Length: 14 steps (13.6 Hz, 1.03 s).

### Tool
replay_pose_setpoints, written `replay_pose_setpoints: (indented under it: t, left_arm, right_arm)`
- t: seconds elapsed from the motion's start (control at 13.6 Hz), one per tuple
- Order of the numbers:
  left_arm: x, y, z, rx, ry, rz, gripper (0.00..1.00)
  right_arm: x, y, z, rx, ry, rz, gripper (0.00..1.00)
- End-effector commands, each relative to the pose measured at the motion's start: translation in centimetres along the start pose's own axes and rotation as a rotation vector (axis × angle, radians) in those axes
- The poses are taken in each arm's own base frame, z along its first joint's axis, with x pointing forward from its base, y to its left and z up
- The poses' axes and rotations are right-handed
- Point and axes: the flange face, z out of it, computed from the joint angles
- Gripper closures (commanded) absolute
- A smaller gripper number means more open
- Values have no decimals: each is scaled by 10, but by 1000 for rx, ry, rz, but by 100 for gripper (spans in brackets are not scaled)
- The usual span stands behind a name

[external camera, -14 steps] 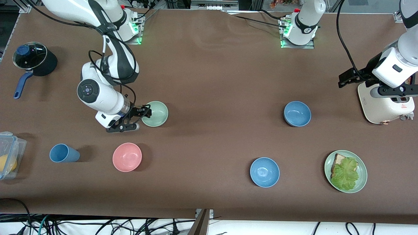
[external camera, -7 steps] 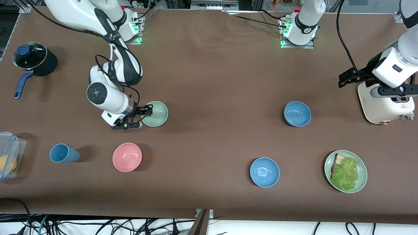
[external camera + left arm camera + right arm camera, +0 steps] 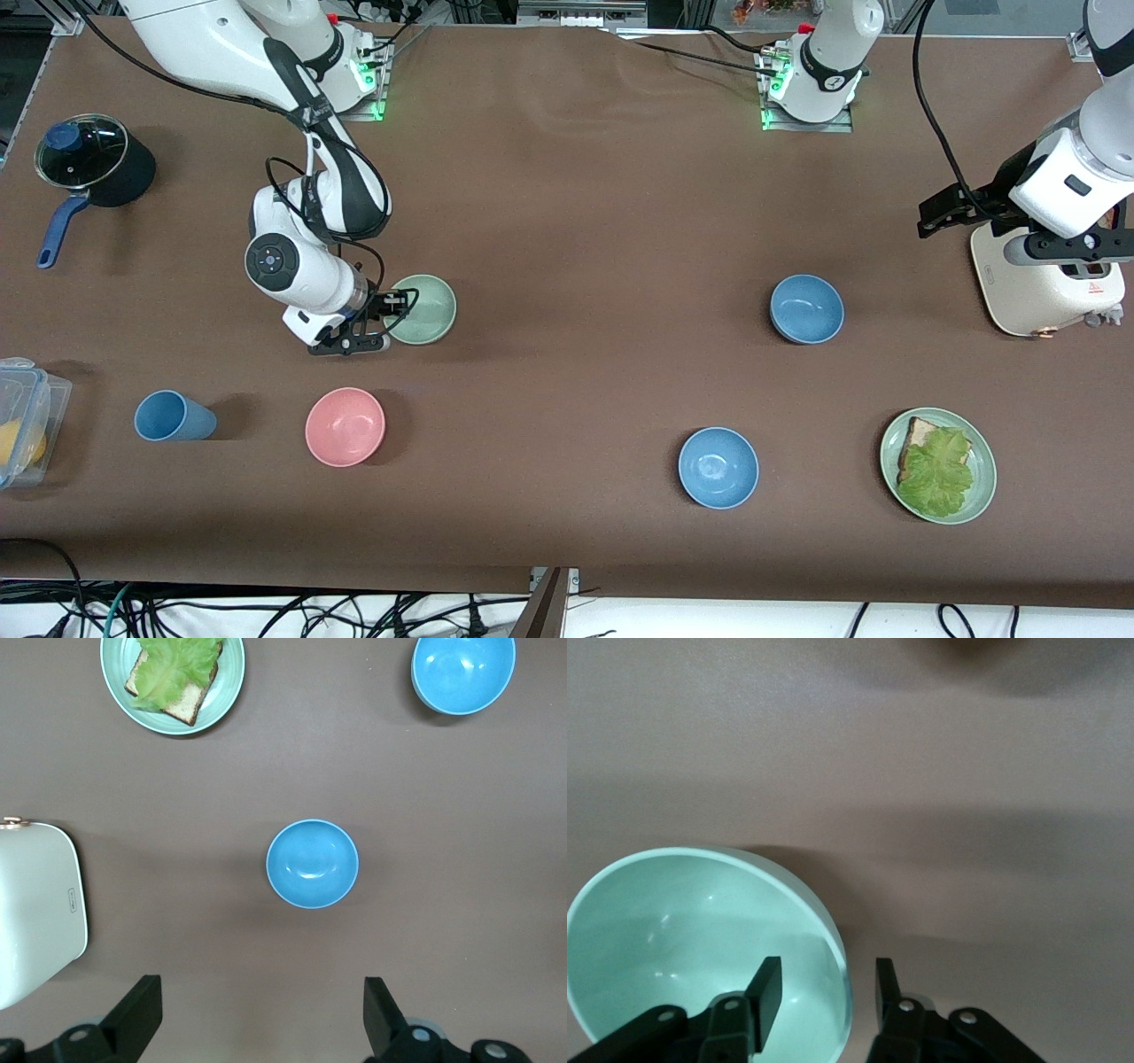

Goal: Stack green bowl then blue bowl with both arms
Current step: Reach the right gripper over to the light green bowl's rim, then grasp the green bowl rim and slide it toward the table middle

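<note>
The green bowl sits upright toward the right arm's end of the table. My right gripper is half shut and closing, low at the bowl's rim. In the right wrist view one finger is inside the green bowl and the other outside, with the rim between them. The dusky blue bowl sits toward the left arm's end and shows in the middle of the left wrist view. My left gripper is open and empty, high above the table beside the toaster; the left arm waits.
A brighter sky-blue bowl and a green plate with bread and lettuce lie nearer the front camera. A white toaster stands under the left arm. A pink bowl, blue cup, lidded pot and plastic box are at the right arm's end.
The right arm has swung in toward the green bowl, bringing its gripper onto the bowl's rim. The left arm and the bowls have not moved.
</note>
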Motion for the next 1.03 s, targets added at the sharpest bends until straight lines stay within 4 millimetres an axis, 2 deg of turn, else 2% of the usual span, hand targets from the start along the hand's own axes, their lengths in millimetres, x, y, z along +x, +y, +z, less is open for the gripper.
replay_pose_setpoints:
  t: [0.0,0.22,0.44,0.66,0.81,0.96]
  left_arm:
    - [1,-1,-8,12,-4,16,0]
    - [2,0,-8,15,-2,26,0]
    - [1,1,-7,12,-4,26,0]
    - [1,1,-7,12,-4,26,0]
    - [1,1,-7,12,-4,26,0]
    - [1,-1,-8,12,-4,23,0]
  right_arm:
    - [-2,-3,2,13,5,10,82]
    - [-3,-4,2,12,4,10,100]
    - [-3,-28,-10,27,14,16,100]
    - [-6,-83,-28,61,44,30,100]
    - [-3,-137,-45,88,82,58,100]
    - [5,-188,-35,112,82,95,100]
